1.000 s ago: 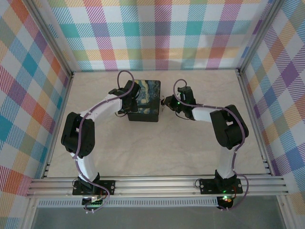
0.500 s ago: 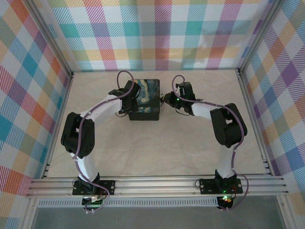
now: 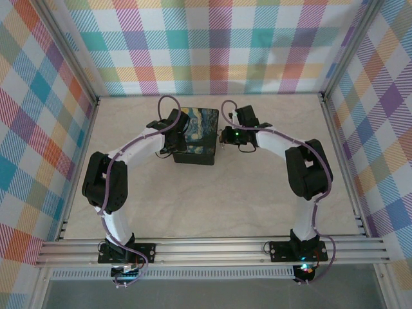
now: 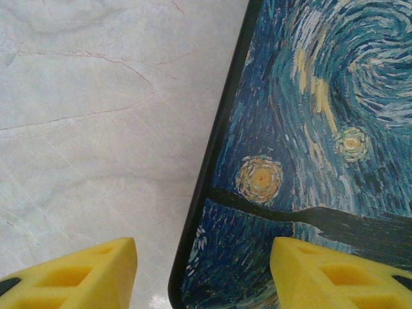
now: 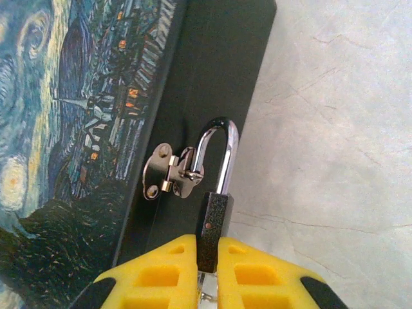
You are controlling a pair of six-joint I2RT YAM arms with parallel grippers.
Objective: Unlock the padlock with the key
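The left claw point(image 4: 203, 270) is wide open and empty, straddling the left edge of the box point(image 4: 309, 129). One yellow finger point(image 4: 77, 270) is over the table point(image 4: 96, 129) and the other is over the painted lid. On the box's right side, the padlock point(image 5: 214, 215) hangs from a small hasp point(image 5: 168, 174). The right claw point(image 5: 207, 250) is clamped on its dark body. The padlock's long axis runs in line with that claw's fingers, with the shackle pointing away from them.

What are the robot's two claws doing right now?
Left gripper: open, holding nothing.
Right gripper: shut on the padlock.
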